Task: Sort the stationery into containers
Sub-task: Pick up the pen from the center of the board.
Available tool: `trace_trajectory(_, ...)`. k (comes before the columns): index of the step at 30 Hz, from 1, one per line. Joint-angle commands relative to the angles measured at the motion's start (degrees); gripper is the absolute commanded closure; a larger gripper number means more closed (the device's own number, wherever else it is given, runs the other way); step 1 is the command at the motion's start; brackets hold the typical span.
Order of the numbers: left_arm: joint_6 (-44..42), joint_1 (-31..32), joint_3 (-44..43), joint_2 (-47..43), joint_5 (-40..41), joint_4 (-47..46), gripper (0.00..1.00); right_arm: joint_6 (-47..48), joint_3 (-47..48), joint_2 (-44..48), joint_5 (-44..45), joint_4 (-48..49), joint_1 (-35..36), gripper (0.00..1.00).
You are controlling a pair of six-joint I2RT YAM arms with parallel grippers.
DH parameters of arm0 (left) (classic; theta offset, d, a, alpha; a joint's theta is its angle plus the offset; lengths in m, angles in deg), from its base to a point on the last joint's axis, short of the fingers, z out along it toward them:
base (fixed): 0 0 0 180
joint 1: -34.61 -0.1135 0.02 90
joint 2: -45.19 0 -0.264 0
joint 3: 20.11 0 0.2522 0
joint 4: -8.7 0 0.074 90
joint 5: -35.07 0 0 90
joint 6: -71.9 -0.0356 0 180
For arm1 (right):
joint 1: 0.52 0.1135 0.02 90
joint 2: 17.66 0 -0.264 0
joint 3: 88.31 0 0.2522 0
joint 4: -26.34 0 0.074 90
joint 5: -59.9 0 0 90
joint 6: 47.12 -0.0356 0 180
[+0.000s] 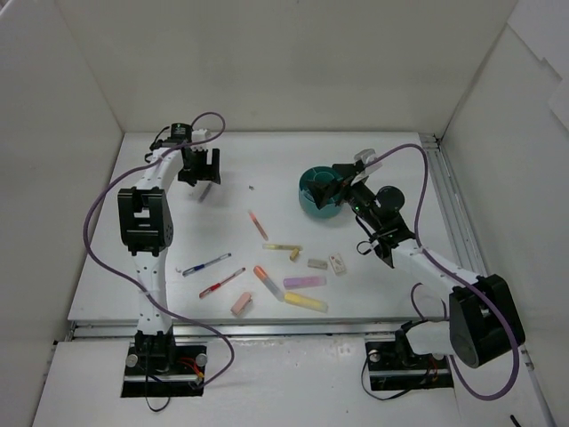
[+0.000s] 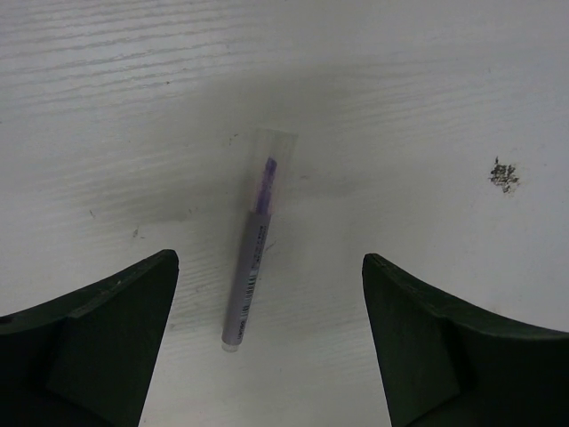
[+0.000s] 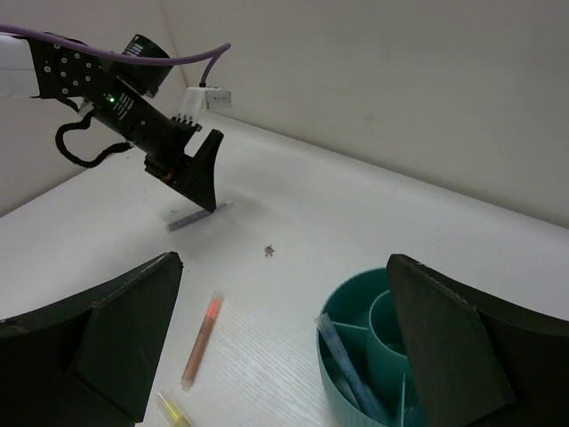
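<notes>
The sorting is only at its beginning, as I judge it. In the right wrist view the teal cup [image 3: 348, 295] holds one blue pen [image 3: 347, 360] leaning in a compartment, and I cannot see any other piece inside. Almost everything else lies loose on the table [image 1: 267, 169] - a blue pen [image 1: 206, 264] and a red pen [image 1: 222, 282] on the left, an orange highlighter [image 1: 264, 276], a purple highlighter [image 1: 304, 282] and a yellow highlighter [image 1: 305, 302] near the middle, a pink eraser [image 1: 242, 303] and a white eraser [image 1: 338, 263]. The left jaws are spread wide and grasp nothing; they hover over a purple pen [image 2: 249, 267] at the far left of the table, one finger on each side of it and apart from it. The right jaws are also released and empty, just above the cup. The purple pen looks to be the next piece to take - many more must follow.
</notes>
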Motion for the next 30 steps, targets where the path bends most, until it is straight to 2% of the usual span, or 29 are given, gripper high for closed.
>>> trace_trajectory(1, -2.3, 2.5, -5.8, 0.1, 3.2, 3.6, 0.22, -4.2, -1.1, 2.6, -0.4, 4.3, -2.1, 0.02)
trace_trajectory(5, -2.3, 3.6, -7.2, 1.7, 5.4, 4.0, 0.32, -6.1, -2.4, 3.7, -1.8, 4.3, -4.4, 0.02)
trace_trajectory(12, -1.5, 3.6, -6.9, 2.7, 7.2, 5.3, 0.61, -6.6, -5.2, 7.5, -2.1, 4.1, -6.4, 0.02)
trace_trajectory(16, -1.2, 3.6, -4.8, 2.4, 9.2, 5.3, 0.63, -6.6, -6.6, 9.3, -2.3, 3.9, -7.5, 0.02)
trace_trajectory(17, -1.3, 3.6, -4.5, 2.4, 9.8, 5.6, 0.67, -6.6, -6.7, 9.7, -2.2, 3.9, -7.6, 0.02)
trace_trajectory(24, -3.1, 6.1, -2.7, 2.1, 11.4, 5.6, 0.76, -6.5, -8.2, 11.7, -1.6, 3.6, -8.4, 0.02)
trace_trajectory(26, -3.4, 6.6, -3.4, 2.2, 11.6, 6.0, 0.94, -6.5, -8.4, 12.2, -1.6, 3.6, -9.0, 0.02)
trace_trajectory(27, -3.4, 6.6, -3.7, 1.8, 11.8, 6.3, 1.00, -6.6, -8.6, 12.7, -1.5, 3.6, -9.1, 0.02)
trace_trajectory(30, -2.3, 6.6, -3.2, -1.0, 9.3, 5.4, 1.00, -6.9, -9.1, 14.0, -1.5, 3.5, -9.3, 0.02)
